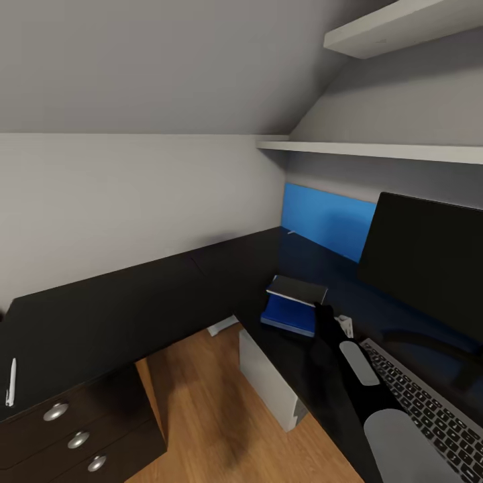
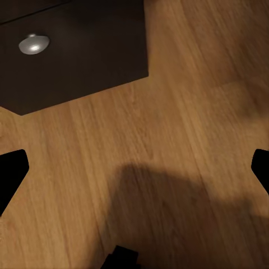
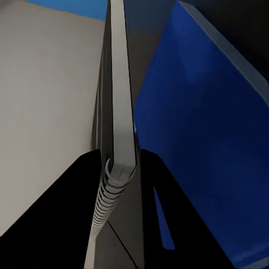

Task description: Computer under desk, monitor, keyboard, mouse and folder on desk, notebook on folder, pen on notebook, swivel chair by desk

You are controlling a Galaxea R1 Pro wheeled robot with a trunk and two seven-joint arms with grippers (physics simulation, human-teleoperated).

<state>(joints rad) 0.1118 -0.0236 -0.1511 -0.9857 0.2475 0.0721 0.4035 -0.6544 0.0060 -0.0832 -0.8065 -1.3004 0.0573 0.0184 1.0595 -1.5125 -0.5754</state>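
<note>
Dark notebook [image 1: 298, 290] is clamped in right tool [image 3: 120, 168] above blue folder [image 1: 288, 315]; left tool [image 2: 134, 168] spread open

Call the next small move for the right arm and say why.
Probably lower and open: the right gripper has its fingers clamped on the spiral notebook, which sits over the blue folder on the desk. The pen comes next.

I am in a home bedroom workspace under a sloped grey ceiling [image 1: 168, 60]: a black L-shaped desk [image 1: 134, 302] with 3 round-knobbed drawers [image 1: 78, 439], a black flat monitor [image 1: 429, 248], 2 white wall shelves [image 1: 376, 149] and warm wood-plank flooring [image 1: 201, 402].
</note>
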